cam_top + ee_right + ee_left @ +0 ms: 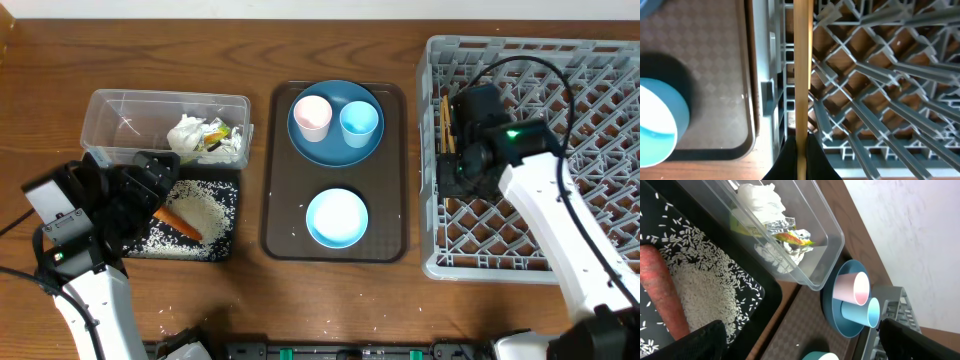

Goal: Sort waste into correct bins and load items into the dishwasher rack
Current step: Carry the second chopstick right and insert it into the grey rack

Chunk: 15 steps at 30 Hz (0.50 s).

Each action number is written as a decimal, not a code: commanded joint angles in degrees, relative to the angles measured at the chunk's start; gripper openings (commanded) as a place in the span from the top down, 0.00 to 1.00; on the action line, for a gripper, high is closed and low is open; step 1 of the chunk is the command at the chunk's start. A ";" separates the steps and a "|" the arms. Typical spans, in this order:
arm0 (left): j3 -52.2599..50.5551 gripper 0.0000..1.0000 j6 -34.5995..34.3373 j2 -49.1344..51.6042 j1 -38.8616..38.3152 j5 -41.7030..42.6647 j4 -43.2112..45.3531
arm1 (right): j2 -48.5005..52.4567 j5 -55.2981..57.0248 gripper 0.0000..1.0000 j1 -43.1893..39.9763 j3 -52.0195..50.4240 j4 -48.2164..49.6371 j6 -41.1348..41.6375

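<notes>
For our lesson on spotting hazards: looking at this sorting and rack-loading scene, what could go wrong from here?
The right pincer grips a thin chopstick at the left edge of the rack; released there, it might slip through the open lattice or fall outside. The pink cup and light blue cup sit on the blue plate; lifting the plate first could tip them off.

The wooden table (300,300) carried four things. At the left, a clear box (130,120) sat behind a black tray (230,222), their edges meeting. A brown tray (285,215) lay in the middle, just beside both. The grey rack (600,120) stood at the right, near the brown tray, its right edge cut off from view.
</notes>
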 commanded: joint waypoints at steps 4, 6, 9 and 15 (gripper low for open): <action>1.20 0.00 -0.02 -0.33 0.35 0.55 0.00 | 2.21 0.72 0.96 -0.24 -2.36 3.15 -2.82; 1.20 0.00 -0.02 -0.33 0.35 0.55 0.02 | 2.67 0.72 0.94 -0.24 -2.49 3.76 -2.82; 1.20 0.00 -0.02 -0.33 0.35 0.55 0.02 | 2.89 0.68 0.94 -0.28 -2.49 4.44 -2.82; 1.20 0.00 -0.02 -0.33 0.35 0.57 0.02 | 2.89 0.66 0.60 -0.28 -2.49 4.79 -2.80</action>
